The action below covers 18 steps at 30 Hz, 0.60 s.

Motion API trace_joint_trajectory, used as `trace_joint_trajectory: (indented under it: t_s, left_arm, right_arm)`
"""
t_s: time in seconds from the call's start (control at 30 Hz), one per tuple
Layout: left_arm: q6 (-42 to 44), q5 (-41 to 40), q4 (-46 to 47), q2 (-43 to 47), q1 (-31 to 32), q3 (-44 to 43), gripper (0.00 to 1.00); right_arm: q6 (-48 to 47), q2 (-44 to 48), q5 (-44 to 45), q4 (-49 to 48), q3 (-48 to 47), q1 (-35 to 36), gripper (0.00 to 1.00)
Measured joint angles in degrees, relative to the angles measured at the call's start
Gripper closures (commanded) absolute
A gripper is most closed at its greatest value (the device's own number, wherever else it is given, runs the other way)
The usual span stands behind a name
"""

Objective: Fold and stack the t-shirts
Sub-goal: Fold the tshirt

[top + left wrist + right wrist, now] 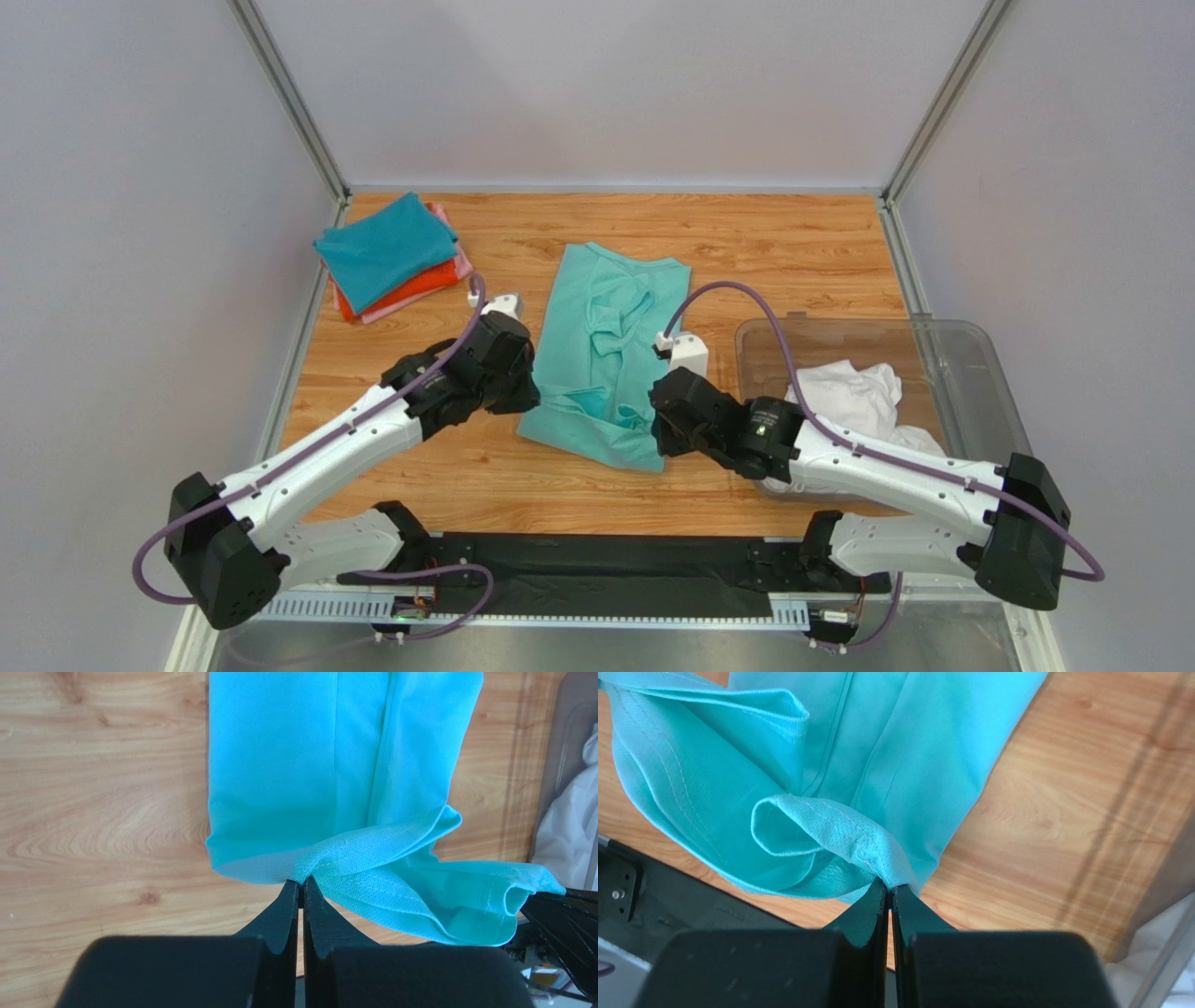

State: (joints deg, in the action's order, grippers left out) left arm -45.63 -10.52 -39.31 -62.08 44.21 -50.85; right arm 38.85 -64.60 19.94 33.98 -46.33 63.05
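Between each arm's fingers [281,917] lies the mint-green shirt [603,350].

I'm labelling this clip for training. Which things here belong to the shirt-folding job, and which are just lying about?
Job:
mint-green t-shirt, pinched by the left gripper and the right gripper
stacked teal-blue t-shirt, orange-red t-shirt, pink t-shirt
white t-shirt

Lying about:
clear plastic bin, holding the white one

Table [786,252]: mint shirt [603,350], folded stack [390,259], clear bin [971,353].
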Motion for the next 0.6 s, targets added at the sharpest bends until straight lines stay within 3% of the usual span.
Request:
trace_joint_trajectory:
  t_s: [0.6]
  left_arm:
    - [5.1,6.7,5.8,-14.0,-11.3,-7.8,1.0]
  right_arm:
    - [-11.0,-8.3,-5.9,-3.5,-5.9,-15.7,1.0]
